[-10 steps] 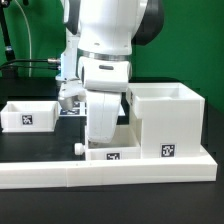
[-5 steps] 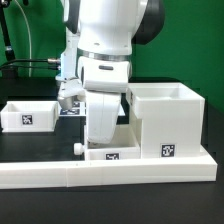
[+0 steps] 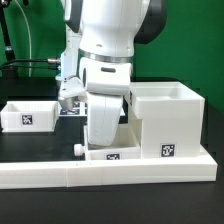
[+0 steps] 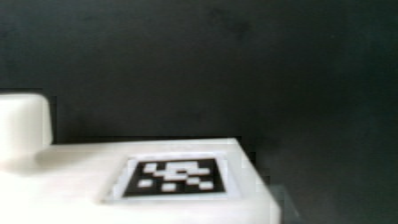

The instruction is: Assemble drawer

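The drawer's large boxy housing [image 3: 165, 120] stands at the exterior view's right, its tag facing front. One shallow tray [image 3: 30, 115] sits at the left. A second tray [image 3: 110, 154] with a round knob [image 3: 79, 148] lies in front, just left of the housing. My gripper [image 3: 103, 141] hangs straight over this front tray, and its white hand hides the fingertips. The wrist view shows a white tagged surface [image 4: 178, 176] very close below and a white block [image 4: 22, 125] beside it. No fingers show there.
The long low white border wall [image 3: 110, 172] runs along the front, right against the front tray and the housing. The black table [image 3: 40, 145] lies between the left tray and the wall. Cables hang at the back left.
The arm has stayed still. The housing and both trays have not moved.
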You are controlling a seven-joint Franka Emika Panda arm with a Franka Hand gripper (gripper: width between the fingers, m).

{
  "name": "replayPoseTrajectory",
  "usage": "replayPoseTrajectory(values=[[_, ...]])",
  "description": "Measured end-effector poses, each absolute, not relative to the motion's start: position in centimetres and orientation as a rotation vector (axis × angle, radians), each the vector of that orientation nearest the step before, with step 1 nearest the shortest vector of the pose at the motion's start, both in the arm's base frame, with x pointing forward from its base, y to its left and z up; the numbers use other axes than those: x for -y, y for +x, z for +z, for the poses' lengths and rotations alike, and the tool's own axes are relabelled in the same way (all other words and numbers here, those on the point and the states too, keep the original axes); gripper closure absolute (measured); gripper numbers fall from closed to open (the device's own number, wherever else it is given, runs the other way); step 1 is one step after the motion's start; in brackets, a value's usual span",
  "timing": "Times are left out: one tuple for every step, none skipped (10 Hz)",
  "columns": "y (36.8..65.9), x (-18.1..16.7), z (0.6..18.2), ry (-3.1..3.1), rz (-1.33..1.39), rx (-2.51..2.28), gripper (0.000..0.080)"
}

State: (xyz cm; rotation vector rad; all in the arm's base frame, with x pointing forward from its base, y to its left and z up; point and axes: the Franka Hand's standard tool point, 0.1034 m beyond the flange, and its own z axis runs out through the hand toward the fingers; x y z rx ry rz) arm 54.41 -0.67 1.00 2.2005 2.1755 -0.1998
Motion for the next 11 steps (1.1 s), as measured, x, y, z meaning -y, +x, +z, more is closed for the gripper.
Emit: replayPoseTrajectory(values=[[54.41,0.68,1.00,2.201,-0.200,-2.175,0.0755],[54.40,0.72,0.98,2.175,-0.199,-2.199,0.0755],[54.38,0.66,1.03,2.157,-0.198,-2.212,0.0755],[54.29,0.23,1.05,2.104,-0.194,-2.255,0.0755],[54.28,0.01,1.00,2.095,-0.195,-2.261,0.0755],[54.29,-0.05,0.98,2.092,-0.195,-2.259,0.0755],[54.29,-0.05,0.97,2.095,-0.191,-2.254,0.0755],[54.29,0.02,0.97,2.097,-0.191,-2.252,0.0755],[54.29,0.04,0.97,2.098,-0.191,-2.252,0.0755],[54.29,0.04,0.97,2.098,-0.191,-2.252,0.0755],[54.28,-0.14,0.94,2.114,-0.189,-2.236,0.0755]])
